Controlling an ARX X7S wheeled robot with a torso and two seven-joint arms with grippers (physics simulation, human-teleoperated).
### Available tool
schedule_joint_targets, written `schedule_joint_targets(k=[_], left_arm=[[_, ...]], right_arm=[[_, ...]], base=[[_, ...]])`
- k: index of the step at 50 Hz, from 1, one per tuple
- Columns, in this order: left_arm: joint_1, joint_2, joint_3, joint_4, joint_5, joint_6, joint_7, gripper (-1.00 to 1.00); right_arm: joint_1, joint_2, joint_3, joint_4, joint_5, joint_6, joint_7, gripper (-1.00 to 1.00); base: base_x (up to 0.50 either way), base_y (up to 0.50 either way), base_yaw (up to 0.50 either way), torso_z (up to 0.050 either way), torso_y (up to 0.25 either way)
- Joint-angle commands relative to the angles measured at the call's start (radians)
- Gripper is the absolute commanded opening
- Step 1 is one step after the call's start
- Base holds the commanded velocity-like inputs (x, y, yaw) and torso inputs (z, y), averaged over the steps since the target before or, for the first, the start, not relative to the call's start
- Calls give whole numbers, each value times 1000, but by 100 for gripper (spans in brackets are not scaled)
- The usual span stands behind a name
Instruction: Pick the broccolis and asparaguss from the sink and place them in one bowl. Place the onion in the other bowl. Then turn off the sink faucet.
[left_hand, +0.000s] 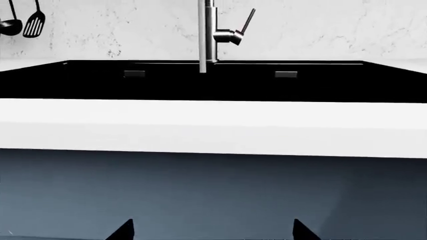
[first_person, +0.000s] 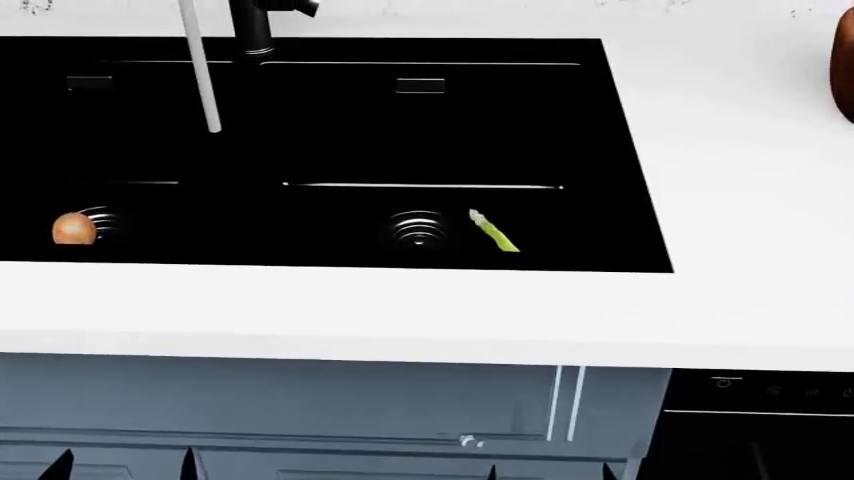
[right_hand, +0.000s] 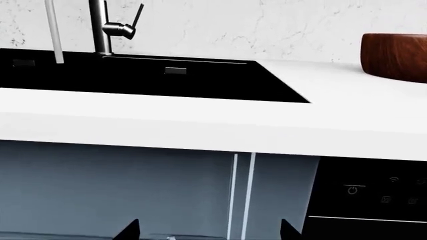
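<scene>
The black double-basin sink (first_person: 334, 120) fills the head view. A yellow-orange onion (first_person: 74, 229) rests by the left drain. One light green asparagus (first_person: 493, 231) lies beside the right drain. No broccolis show. The faucet (first_person: 254, 25) stands behind the divider, and a pale stream (first_person: 200, 70) runs down into the left basin. Its lever (left_hand: 247, 21) slants upward. The wooden bowl (right_hand: 395, 56) sits on the counter at the right; the other bowl is out of view. My left gripper (first_person: 124, 468) and right gripper (first_person: 551, 472) hang open and empty below the counter's front edge, in front of the cabinet.
The white counter (first_person: 400, 310) juts out above both grippers. Grey-blue cabinet doors (left_hand: 213, 195) face them. A black dishwasher panel (right_hand: 367, 192) lies to the right. Black utensils (left_hand: 23, 22) hang on the marble wall at far left.
</scene>
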Motion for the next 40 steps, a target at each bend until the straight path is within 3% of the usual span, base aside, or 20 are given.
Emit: schedule_joint_targets(k=[1,13,14,19,23,29,40], left_arm=[[7,-9,7,18,-17,3,-13,100],[5,-18,20,20,-32,5,-14,100],[6,-25,10,34,-17,44,-27,100],[-31,-49,-14,267,-118,-297,-69,100],[-70,-64,-18,418,-164,-469,-99,100],[-146,-100,-9,548,-192,-638,-121,100],[-412,-175,-36,644,-282,-985,-121,100]], right_arm=[[1,9,-12,-1,7,2,12,100],[8,15,-24,4,22,10,17,100],[14,12,-25,-4,9,69,40,100],[67,1,9,-140,73,275,69,100],[122,27,7,-324,95,460,81,100],[223,53,49,-508,174,709,89,100],[609,110,175,-645,354,1242,85,100]], base=[[0,0,0,0,0],[0,0,0,0,0],[0,0,0,0,0],[0,0,0,0,0],[0,0,0,0,0],[0,0,0,0,0],[0,0,0,0,0]])
